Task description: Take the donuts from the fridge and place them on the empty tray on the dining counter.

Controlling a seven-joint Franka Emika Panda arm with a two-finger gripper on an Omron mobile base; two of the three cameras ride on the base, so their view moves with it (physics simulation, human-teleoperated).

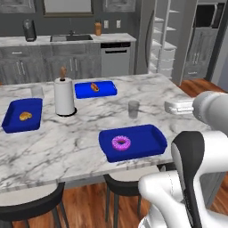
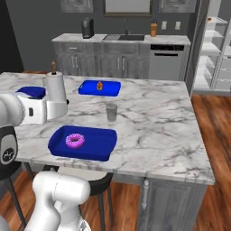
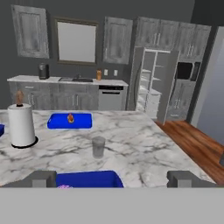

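A purple-pink frosted donut lies in the left half of the blue tray near the front edge of the marble dining counter. My gripper hovers higher than the counter in front of the tray, level and pointing across the island. It is open and holds nothing. The hand view catches the tray's far rim and a sliver of the donut. The fridge stands open at the far right, its white shelves showing.
A clear glass stands just behind the tray. A paper towel roll and two blue trays with small pastries sit farther left. Dark stools line the near edge.
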